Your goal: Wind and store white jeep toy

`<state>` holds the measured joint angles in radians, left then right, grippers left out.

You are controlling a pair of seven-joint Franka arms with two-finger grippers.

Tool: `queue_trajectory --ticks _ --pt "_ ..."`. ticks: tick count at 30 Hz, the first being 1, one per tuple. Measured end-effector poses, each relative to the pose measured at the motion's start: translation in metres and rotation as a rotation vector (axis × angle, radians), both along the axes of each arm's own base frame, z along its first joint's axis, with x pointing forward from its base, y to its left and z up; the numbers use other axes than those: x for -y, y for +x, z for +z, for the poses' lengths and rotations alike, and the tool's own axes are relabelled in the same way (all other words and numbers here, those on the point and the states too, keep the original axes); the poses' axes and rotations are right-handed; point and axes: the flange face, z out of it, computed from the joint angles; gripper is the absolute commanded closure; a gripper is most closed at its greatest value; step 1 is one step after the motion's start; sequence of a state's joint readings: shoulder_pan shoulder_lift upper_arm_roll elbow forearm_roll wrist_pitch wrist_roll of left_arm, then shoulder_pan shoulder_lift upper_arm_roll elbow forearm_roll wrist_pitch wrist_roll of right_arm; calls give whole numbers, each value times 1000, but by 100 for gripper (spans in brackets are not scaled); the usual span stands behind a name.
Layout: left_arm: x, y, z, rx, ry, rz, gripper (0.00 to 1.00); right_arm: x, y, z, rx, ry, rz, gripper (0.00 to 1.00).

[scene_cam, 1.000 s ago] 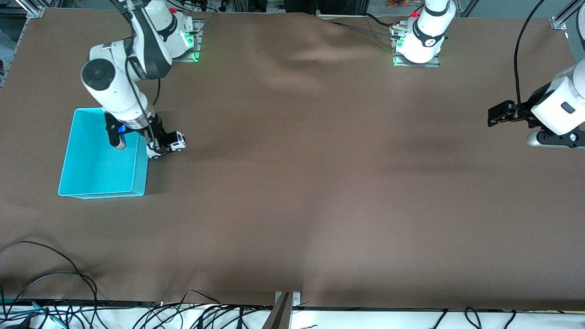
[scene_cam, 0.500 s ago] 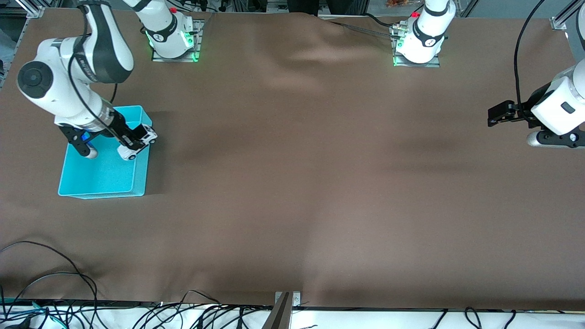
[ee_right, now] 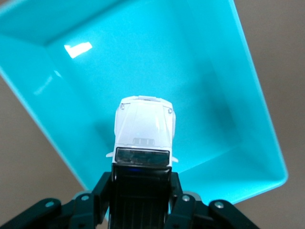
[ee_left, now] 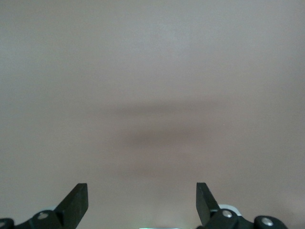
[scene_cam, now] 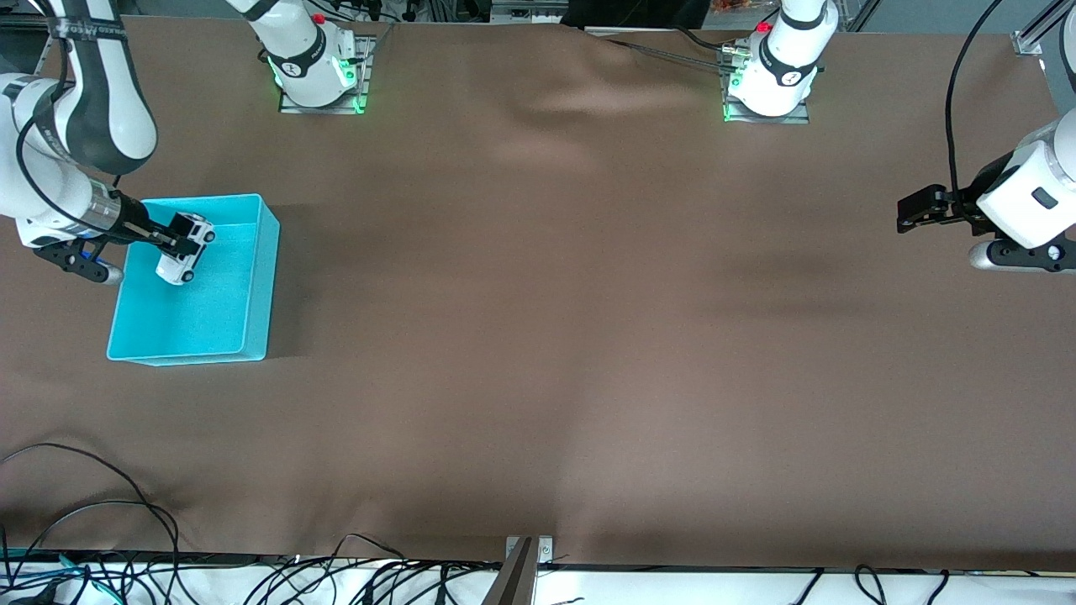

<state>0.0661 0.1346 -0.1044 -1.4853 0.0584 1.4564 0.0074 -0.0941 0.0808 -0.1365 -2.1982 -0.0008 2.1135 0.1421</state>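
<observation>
The right claw (scene_cam: 179,244) is gripping the white jeep toy (scene_cam: 183,255) above the cyan bin (scene_cam: 256,286) — the left claw (scene_cam: 906,212) is waiting, jaws wide apart, over the brown worktop (scene_cam: 588,336).

Likely robotics lab, cloth-covered table (scene_cam: 588,336), loose cables (scene_cam: 92,504), aluminium framing (scene_cam: 50,15)

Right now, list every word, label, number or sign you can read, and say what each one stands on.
None can be read.
Right arm's upper link: a line of lettering, too small to read.
White jeep toy, held over the cyan bin: no visible text.
Arm bases: only green lights, no legible marks.
</observation>
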Motion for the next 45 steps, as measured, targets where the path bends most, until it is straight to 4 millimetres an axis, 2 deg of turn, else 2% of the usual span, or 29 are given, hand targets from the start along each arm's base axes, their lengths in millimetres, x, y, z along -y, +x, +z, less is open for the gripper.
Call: queue_trajectory --ticks 3,7,15,29,30,33,35,36,37,38,41,43,44,45 --pt "0 0 0 0 0 0 0 8 -4 -12 -18 -6 55 100" --pt "0 0 0 0 0 0 0 8 -4 -25 -29 -19 115 100" --pt "0 0 0 0 0 0 0 14 3 -51 -5 -31 176 100" --pt "0 0 0 0 0 0 0 45 2 -101 6 -54 170 99" --pt "0 0 0 0 0 0 0 46 1 -104 3 -55 167 93" --pt "0 0 0 0 0 0 0 50 -1 -112 -5 -56 162 85" --pt "0 0 0 0 0 0 0 52 -2 -116 -13 -55 159 72" --pt "0 0 0 0 0 0 0 52 -3 -118 -17 -55 159 57" --pt "0 0 0 0 0 0 0 52 -3 -119 -19 -54 158 32" --pt "0 0 0 0 0 0 0 52 -3 -120 -21 -54 158 17" --pt "0 0 0 0 0 0 0 52 -3 -120 -21 -54 157 14" --pt "0 0 0 0 0 0 0 52 -3 -120 -21 -55 155 7" --pt "0 0 0 0 0 0 0 52 -3 -120 -21 -55 152 0" --pt "0 0 0 0 0 0 0 52 -4 -120 -21 -56 148 0"
